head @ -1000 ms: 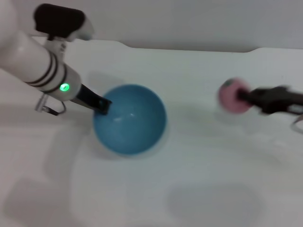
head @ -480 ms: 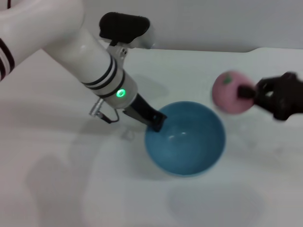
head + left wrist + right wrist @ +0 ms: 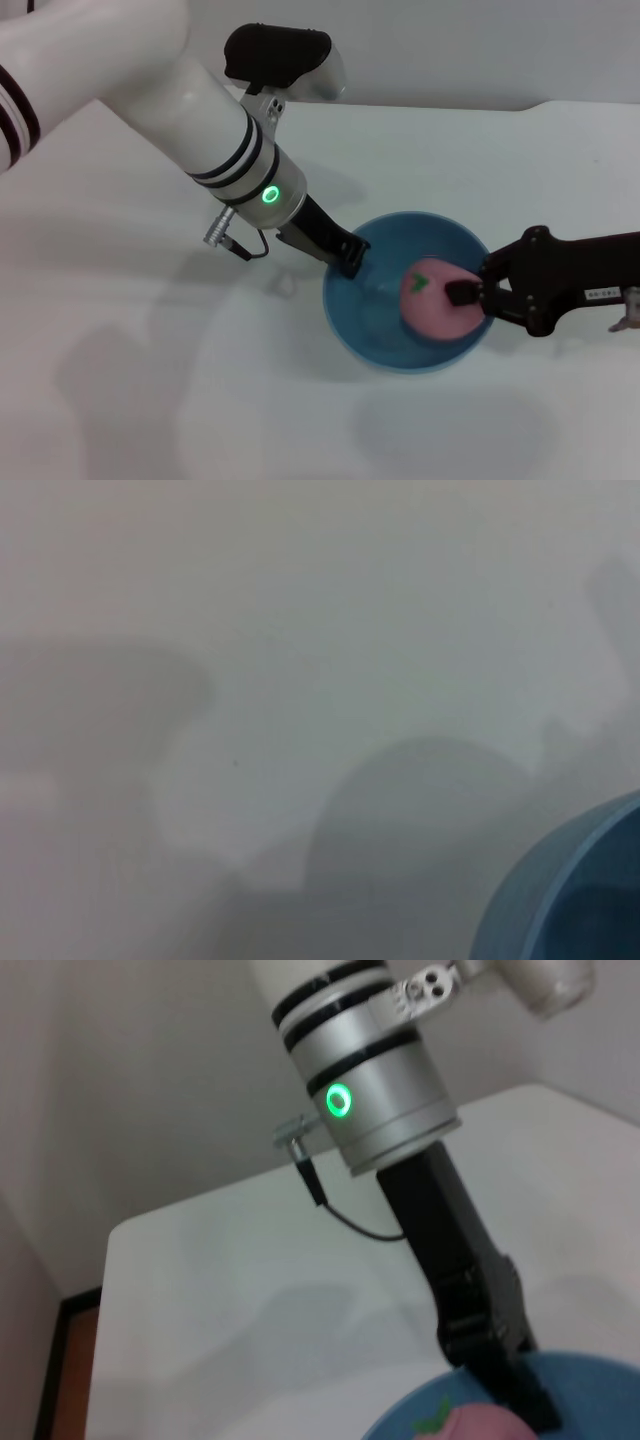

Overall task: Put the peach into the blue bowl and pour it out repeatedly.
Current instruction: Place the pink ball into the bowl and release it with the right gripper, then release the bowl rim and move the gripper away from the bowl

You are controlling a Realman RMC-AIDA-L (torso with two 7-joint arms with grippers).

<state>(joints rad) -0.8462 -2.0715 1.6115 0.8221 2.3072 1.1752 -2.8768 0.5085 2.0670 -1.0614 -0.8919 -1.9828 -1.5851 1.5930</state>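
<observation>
The blue bowl sits upright on the white table near the middle of the head view. My left gripper is shut on its left rim. The pink peach, with a green stem mark, is inside the bowl's right half, and my right gripper is shut on it, reaching in over the right rim. In the right wrist view the peach and a strip of the bowl show beside the left arm's black fingers. An edge of the bowl shows in the left wrist view.
The white table spreads around the bowl, with its far edge against a grey wall. My left arm's white forearm with a green light slants over the table's left side.
My right gripper has carried the peach left from above the table into the bowl. My left gripper has dragged the bowl right, then held it nearly still.
</observation>
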